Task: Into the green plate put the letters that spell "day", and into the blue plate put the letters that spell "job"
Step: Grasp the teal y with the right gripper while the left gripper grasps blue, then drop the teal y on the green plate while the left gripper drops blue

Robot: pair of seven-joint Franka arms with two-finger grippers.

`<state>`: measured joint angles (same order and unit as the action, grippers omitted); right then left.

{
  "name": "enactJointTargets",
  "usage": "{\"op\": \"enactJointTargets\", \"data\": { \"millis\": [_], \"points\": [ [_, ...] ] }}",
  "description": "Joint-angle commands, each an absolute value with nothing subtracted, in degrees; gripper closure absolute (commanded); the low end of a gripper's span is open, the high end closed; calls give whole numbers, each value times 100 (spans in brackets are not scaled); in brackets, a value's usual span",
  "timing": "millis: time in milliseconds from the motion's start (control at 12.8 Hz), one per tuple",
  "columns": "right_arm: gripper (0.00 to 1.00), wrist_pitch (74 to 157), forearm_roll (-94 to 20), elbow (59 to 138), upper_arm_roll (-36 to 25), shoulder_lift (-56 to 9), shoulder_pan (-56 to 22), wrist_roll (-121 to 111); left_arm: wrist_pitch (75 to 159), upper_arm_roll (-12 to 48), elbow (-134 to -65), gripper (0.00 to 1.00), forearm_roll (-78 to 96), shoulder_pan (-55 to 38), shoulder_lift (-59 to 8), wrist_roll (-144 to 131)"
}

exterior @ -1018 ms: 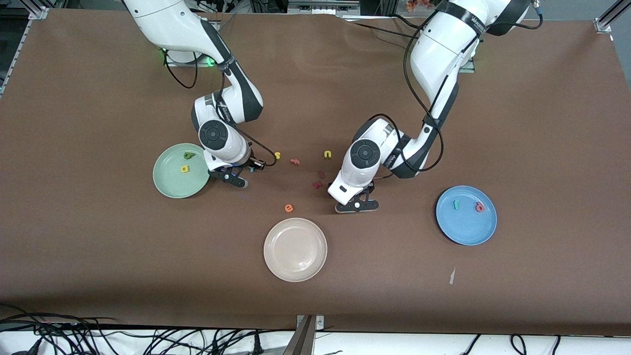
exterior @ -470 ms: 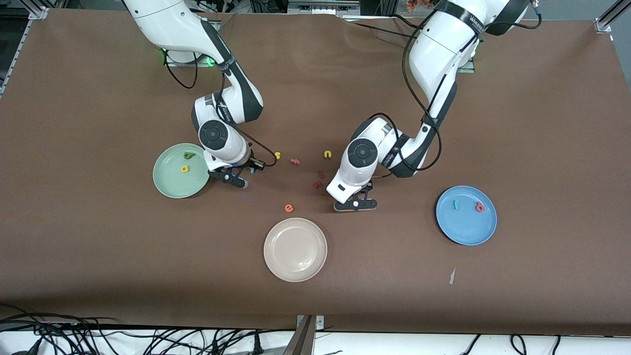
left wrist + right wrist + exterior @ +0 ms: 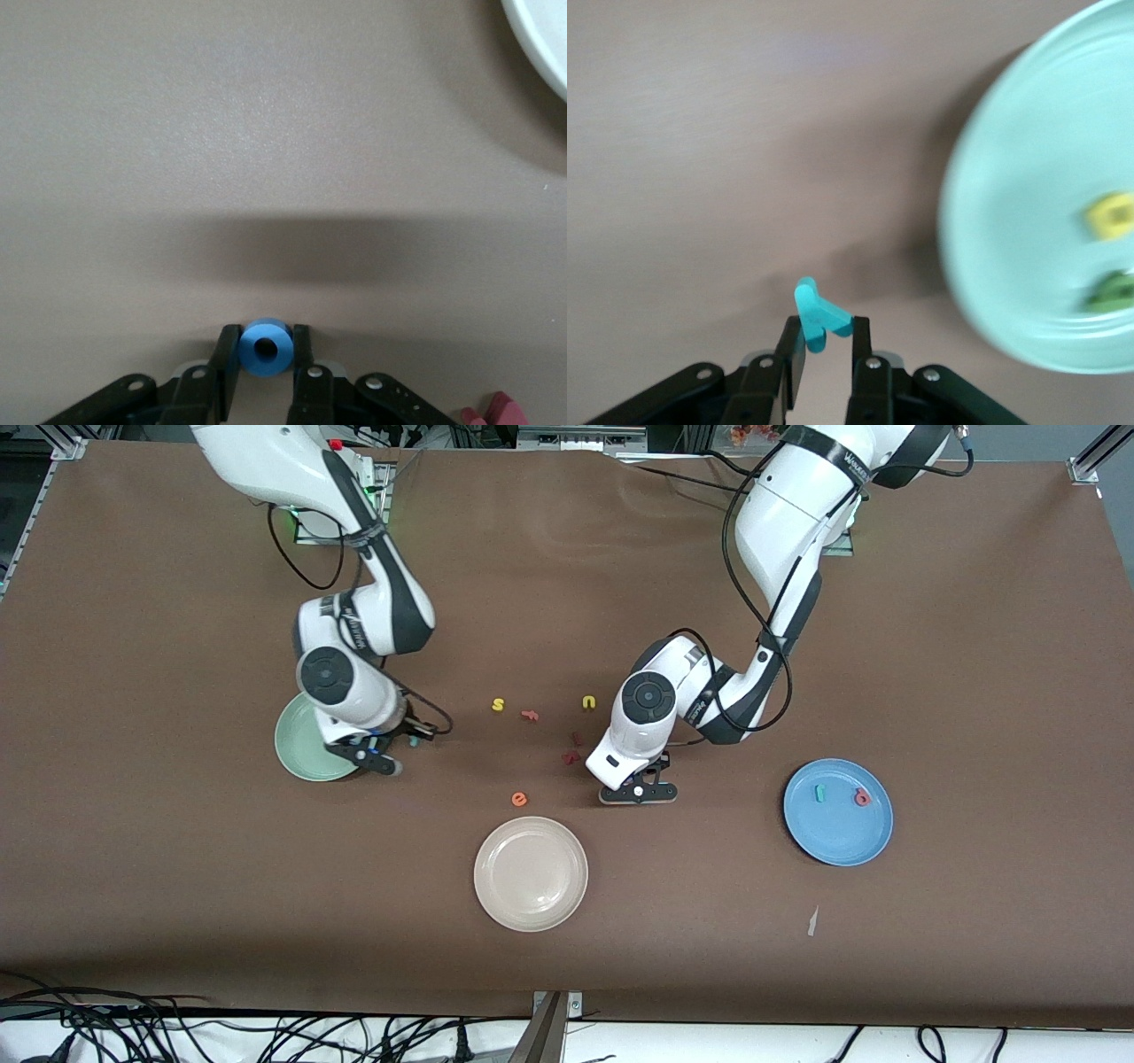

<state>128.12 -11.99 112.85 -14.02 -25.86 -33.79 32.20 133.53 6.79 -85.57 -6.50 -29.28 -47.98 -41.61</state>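
Swung off the middle of the table since a second ago and now hanging just outside the rim of the green plate (image 3: 297, 748), on the side toward the table's centre. Carries the teal "y" (image 3: 819, 326), pinched across its forked arms in the right gripper (image 3: 824, 341), whose fingers are closed tight on it. Shows the tail poking out past the fingertips, with the long axis running roughly along the fingers and leaning a little aside. Lies just short of the plate's floor, where the yellow "a" (image 3: 1109, 215) and the dark green "d" (image 3: 1109, 292) already sit.

Best to carry on until well inside the rim, clear of those two letters, then go low before letting go, since so light a piece of foam could bounce or cling to a pad.

Meanwhile, down at the table near its middle: the blue "o" (image 3: 265, 348), squeezed on both sides by the left gripper (image 3: 640, 790), hole turned toward the wrist camera, round and so with no long axis to speak of. Should lift straight up, clear the dark red letter (image 3: 496, 409) beside it, then cross toward the left arm's end to the blue plate (image 3: 837, 833), which already holds the teal "j" (image 3: 820, 791) and the red "b" (image 3: 861, 797). Worth steering wide of the cream plate (image 3: 530, 873), nearer the front edge.
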Motion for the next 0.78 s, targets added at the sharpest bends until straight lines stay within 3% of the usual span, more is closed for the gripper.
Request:
{"op": "enactJointTargets", "data": {
  "millis": [0, 157, 313, 470, 705],
  "points": [
    [89, 12542, -1151, 11635, -2028, -2321, -3384, 2210, 13001, 606, -8508, 87, -826, -2936, -4685, -4228],
    [88, 12629, -1195, 11838, -2197, -2347, -3349, 1785, 12274, 615, -8315, 90, -817, -2735, -4483, -3861],
    [81, 12953, -1195, 12022, -2197, -2373, -3349, 1775, 11709, 633, -8367, 90, -756, -2384, -4124, -3124],
    [0, 12991, -1195, 12006, -2197, -2364, -3349, 1775, 11121, 633, -8420, 90, -756, -1936, -3868, -2211],
    [0, 12570, -1204, 11638, -2232, -2294, -3349, 1767, 11056, 633, -8709, 90, -765, -1197, -3647, -865]
  ]
}}
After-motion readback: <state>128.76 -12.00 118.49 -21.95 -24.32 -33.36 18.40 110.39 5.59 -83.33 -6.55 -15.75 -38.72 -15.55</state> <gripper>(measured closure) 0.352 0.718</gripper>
